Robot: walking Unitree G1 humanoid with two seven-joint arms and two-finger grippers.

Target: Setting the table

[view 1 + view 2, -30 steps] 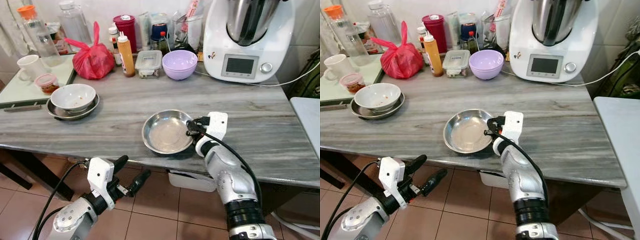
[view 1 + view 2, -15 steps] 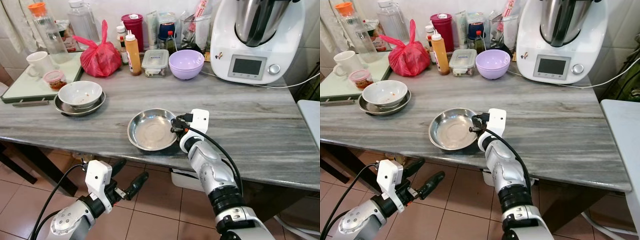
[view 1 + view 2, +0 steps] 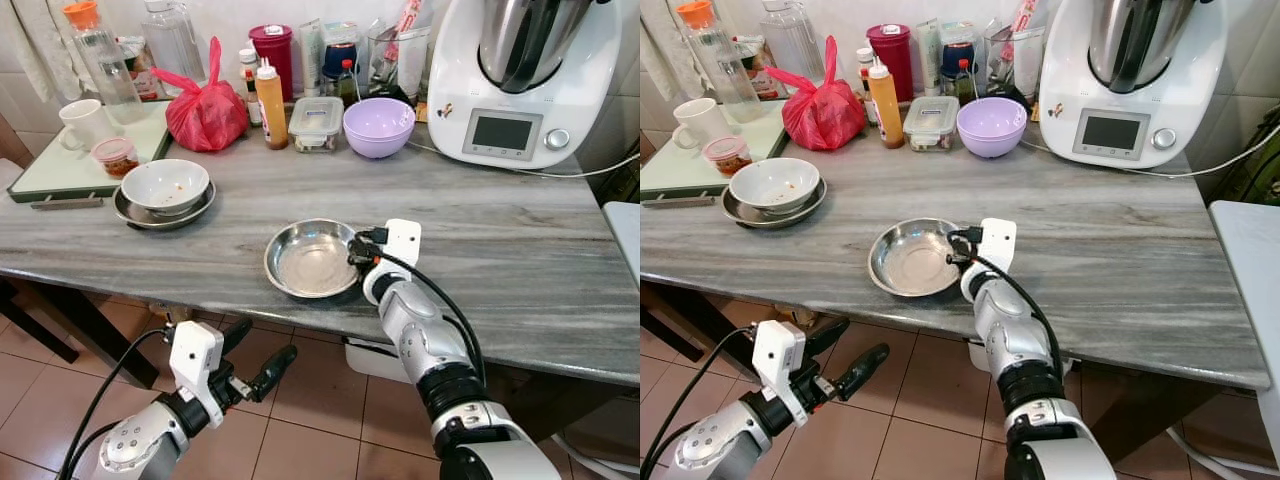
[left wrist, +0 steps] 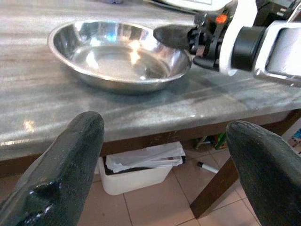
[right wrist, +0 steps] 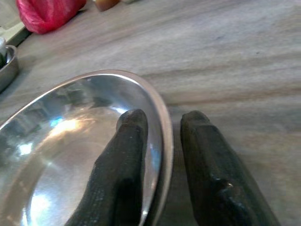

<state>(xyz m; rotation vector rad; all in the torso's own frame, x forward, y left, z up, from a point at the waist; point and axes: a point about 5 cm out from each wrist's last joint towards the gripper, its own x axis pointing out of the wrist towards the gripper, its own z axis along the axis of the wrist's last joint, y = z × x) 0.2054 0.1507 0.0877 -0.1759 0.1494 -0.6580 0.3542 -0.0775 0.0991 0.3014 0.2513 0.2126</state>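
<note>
Right hand (image 5: 162, 127) straddles steel dish (image 3: 310, 260) rim, fingers open.

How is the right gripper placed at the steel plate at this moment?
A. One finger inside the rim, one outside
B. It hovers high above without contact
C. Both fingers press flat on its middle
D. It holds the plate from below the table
A: in the right wrist view the right gripper straddles the rim of the steel plate, one finger inside and the other outside on the table.
</note>
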